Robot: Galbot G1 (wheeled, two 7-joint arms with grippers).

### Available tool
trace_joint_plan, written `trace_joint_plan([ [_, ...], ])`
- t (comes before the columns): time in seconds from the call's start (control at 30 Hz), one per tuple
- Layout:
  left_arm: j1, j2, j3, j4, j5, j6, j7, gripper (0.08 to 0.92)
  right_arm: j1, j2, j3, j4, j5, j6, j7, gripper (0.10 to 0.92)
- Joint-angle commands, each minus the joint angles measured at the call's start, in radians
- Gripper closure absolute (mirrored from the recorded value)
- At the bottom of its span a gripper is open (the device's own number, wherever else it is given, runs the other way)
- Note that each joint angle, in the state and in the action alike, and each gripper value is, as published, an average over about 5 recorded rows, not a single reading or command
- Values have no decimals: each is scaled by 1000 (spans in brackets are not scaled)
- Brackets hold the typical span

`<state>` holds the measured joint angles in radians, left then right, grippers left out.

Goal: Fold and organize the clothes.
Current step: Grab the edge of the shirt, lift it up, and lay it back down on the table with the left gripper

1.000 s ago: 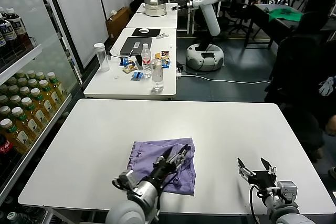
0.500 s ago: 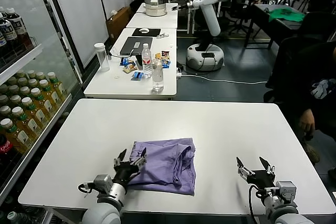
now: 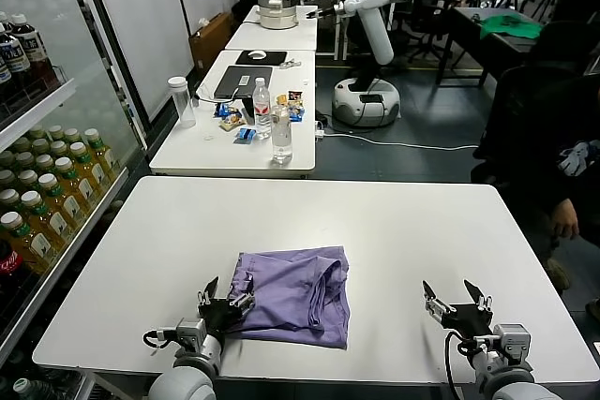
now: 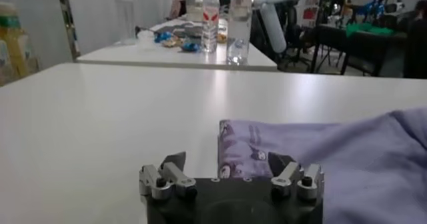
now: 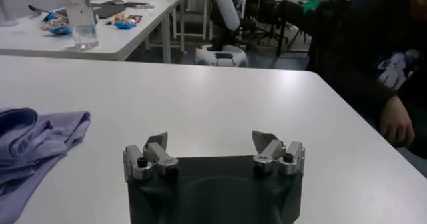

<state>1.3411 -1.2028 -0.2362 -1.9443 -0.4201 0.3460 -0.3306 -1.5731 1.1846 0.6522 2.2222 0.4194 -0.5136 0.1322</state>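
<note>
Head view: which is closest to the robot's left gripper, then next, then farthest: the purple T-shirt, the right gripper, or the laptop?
From the left gripper:
1. Purple T-shirt, right beside it.
2. Right gripper, across the table's near edge.
3. Laptop, on the far table.

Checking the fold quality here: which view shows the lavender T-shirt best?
The head view: the whole lavender T-shirt lies folded on the white table, most of its outline visible. The left wrist view shows only its near corner at table level; the right wrist view catches just a bunched edge.
</note>
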Motion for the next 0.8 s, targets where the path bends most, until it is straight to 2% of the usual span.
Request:
trace_joint_plan([
  [0.03,2,4,-6,20,-93,30,0,245,0,2,1,0,-1,0,1,203],
  [0.5,-4,-25,-81,-9,-463,3,23,650,-19,21,6,23,-17,-1,3,203],
  [0.67,-1,-43,-118,-15,-603,-13,34,823,-31,28,12,33,-19,0,3,203],
  [0.8,0,-51,-180,-32,-728,-13,39,892,-37,34,17,37,-19,0,4,203],
])
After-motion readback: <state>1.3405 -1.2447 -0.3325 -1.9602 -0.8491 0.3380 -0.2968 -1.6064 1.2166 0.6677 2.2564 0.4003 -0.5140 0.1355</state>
